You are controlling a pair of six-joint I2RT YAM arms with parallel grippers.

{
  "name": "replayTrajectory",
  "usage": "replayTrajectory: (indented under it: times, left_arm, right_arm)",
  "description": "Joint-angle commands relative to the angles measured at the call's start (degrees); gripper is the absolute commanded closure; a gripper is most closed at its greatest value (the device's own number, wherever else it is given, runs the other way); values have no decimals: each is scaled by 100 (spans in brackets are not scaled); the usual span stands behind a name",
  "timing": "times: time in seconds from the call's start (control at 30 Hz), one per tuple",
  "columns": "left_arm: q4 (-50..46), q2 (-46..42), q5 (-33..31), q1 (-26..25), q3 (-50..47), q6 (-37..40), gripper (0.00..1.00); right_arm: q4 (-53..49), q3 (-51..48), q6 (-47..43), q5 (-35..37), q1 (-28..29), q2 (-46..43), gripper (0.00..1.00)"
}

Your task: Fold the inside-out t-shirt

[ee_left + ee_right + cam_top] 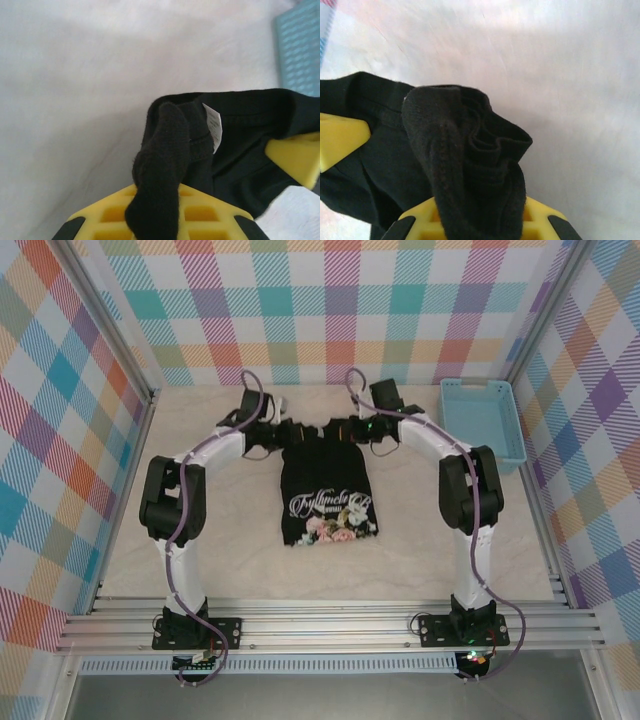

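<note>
Pastel checked walls close in a pale marbled bench [220,560], and at its middle lies a black soft cloth t-shirt [325,480], mostly flat, with white lettering and a flower print [335,518] toward its near hem. Both arms reach to the shirt's far edge. The left tool [156,212] is closed on a bunched fold of the black cloth, beside a small white label [214,125]. The right tool [480,220] is likewise clamped on a gathered ridge of the cloth. A light-blue plastic basket [480,425] sits at the far right, apart from the shirt.
</note>
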Motion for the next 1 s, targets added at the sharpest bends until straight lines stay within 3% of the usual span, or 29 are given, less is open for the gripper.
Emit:
replayTrajectory:
  times: [0.0, 0.13, 0.23, 0.5, 0.7, 0.83, 0.97]
  left_arm:
    - [-148, -691, 89, 61, 795, 238, 100]
    - [1, -1143, 165, 61, 1010, 270, 100]
    - [277, -1516, 323, 43, 590, 259, 100]
    - [1017, -2540, 584, -230, -1733, -151, 100]
    - [1010, -3381, 370, -693, -3300, -383, 100]
    - [922, -3318, 74, -773, -3553, -551, 100]
    - [678, -2827, -433, -772, -3397, -501, 100]
  right_arm:
    - [357, 567, -377, -247, -60, -768, 100]
    - [658, 550, -709, -375, -62, -1329, 100]
    - [1010, -3, -946, -591, -58, -1778, 100]
    - [2128, -2788, -619, -1359, -17, -3062, 100]
    - [2232, -4613, 110, -1148, 56, -4118, 100]
    - [2015, -4824, 347, -842, 60, -4101, 100]
    - [1626, -4360, 274, -425, 52, -3406, 100]
